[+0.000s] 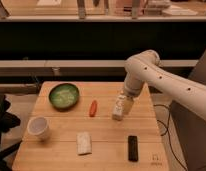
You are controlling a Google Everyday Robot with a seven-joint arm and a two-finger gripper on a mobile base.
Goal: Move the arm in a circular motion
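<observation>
The white arm (161, 80) comes in from the right edge and bends at a bulbous joint above the wooden table (106, 150). Its last segment drops down to the beige gripper (120, 111), which hangs over the table's right half, to the right of a small red-orange object (93, 107). A white bottle shows under the open gripper, not held by it.
On the table sit a green bowl (64, 95) at the back left, a white cup (38, 128) at the front left, a pale packet (84, 142) at the front middle and a black bar (132, 148) at the front right. A dark shelf wall stands behind.
</observation>
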